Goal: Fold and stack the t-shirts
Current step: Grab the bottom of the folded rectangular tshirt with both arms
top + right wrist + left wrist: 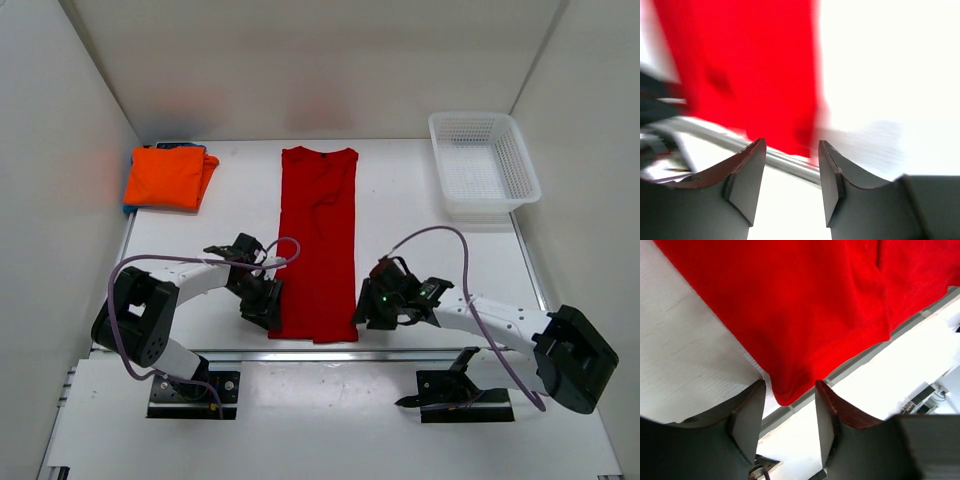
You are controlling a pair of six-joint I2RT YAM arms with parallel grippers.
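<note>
Lying as a long strip on the counter (420, 250), the red t-shirt (318, 240) runs from 12 to 6 o'clock. Both pairs of jaws stand apart and empty at its near hem, those of the left arm (195, 275) at the 7 o'clock corner and those of the right arm (490, 320) at 5, equally near. The folded orange t-shirt (165, 178) sits at 10 o'clock. I can read no writing anywhere.
</note>
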